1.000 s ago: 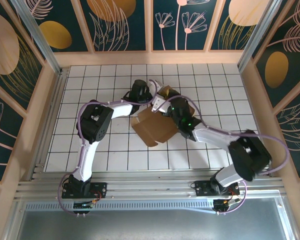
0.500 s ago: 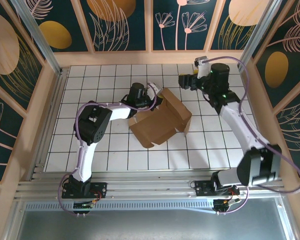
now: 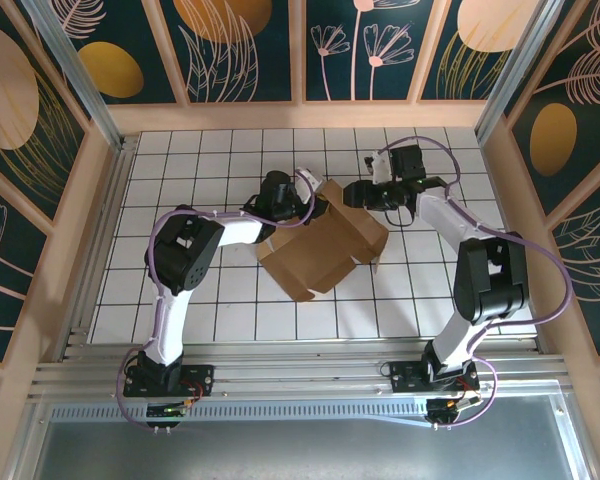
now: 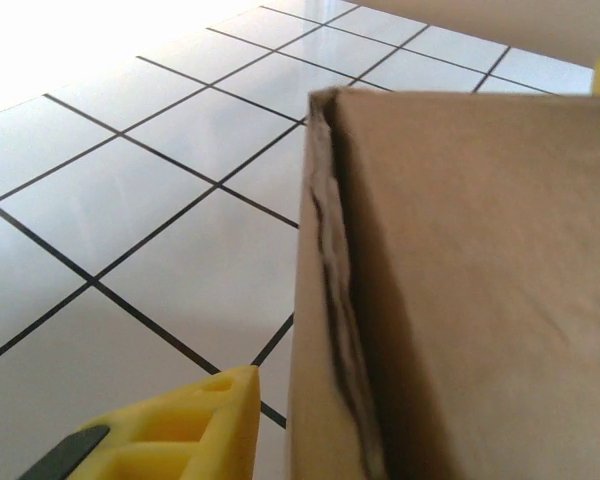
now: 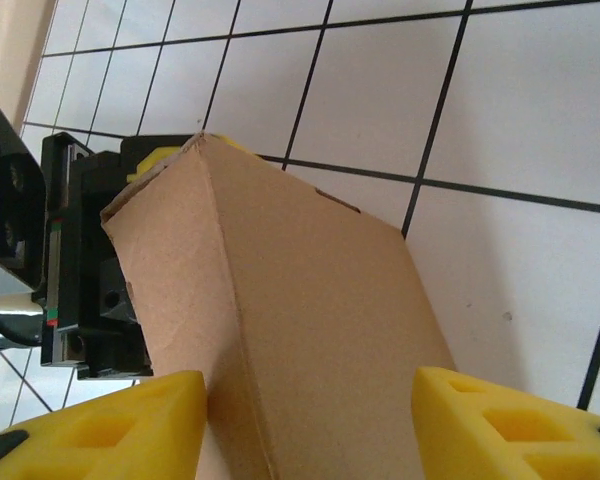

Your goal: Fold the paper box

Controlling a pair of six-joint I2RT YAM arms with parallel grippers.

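Note:
The paper box [image 3: 320,245], brown kraft cardboard, lies half folded mid-table with flaps raised at its far side. My left gripper [image 3: 305,203] sits at its far left edge. In the left wrist view one yellow finger [image 4: 180,435] stands narrowly beside an upright doubled wall of the box [image 4: 460,280]; the other finger just shows beyond the cardboard, at the top right corner. My right gripper [image 3: 353,192] is at the box's far corner. It is open, and its fingers [image 5: 90,430] straddle a raised flap [image 5: 300,300] without touching it. Behind that flap is the left gripper's black body [image 5: 80,260].
White tiled floor [image 3: 180,170] runs out to wooden walls [image 3: 300,115] on three sides. An aluminium rail [image 3: 300,375] with both arm bases crosses the near edge. Bare tiles lie left of the box and at the near right [image 3: 420,300].
The right arm left the box, swung to the far right corner, then came back to the box's far corner. The left gripper stayed at the box; the box shifted slightly.

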